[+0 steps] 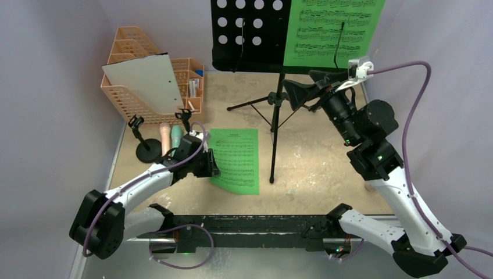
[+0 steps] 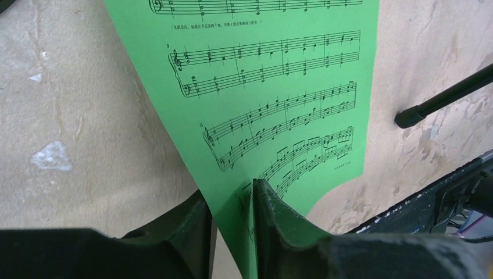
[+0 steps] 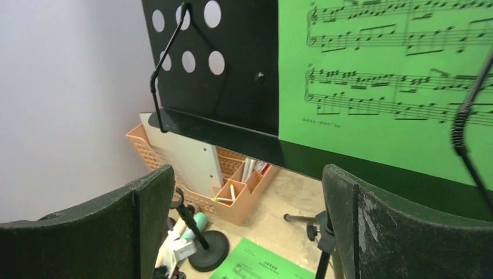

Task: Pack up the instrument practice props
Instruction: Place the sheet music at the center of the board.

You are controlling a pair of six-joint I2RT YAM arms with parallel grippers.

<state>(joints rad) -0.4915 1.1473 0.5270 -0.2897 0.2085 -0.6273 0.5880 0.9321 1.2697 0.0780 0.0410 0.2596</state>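
On the table [image 1: 331, 157], the packing is looking barely begun, with nothing showing as stowed. The desk [image 1: 250, 35] is standing fully set up at the back on its tripod legs [image 1: 273, 136]. One green page [image 1: 334, 29] is resting upright on its ledge at the right, and the other page [image 1: 239, 161] is lying flat near the left arm, just in front of the legs. The pink mic [image 1: 165, 137] and mint mic [image 1: 176, 137] are sitting side by side next to the two holders [image 1: 148, 152], close to the orange organizer [image 1: 131, 96], against which a pale board [image 1: 144, 81] is leaning. The left gripper [image 2: 231, 195] is sitting at the flat page's left edge with its jaws a little apart. In the wrist view the paper is curling up off the table and passing between the fingers, looking loosely straddled rather than pinched, though I am not able to tell whether a pad is touching it. The right gripper [image 3: 247, 170] is hovering with jaws spread wide and nothing in them, facing the ledge just below the upright page. As I am judging it, both pages, both mics, both holders and the desk are all waiting to be put away, and where they are meant to go is not showing. The pages are looking thin, floppy and uncreased, bright green with printed staves. The desk is showing as a black panel punched with round holes.
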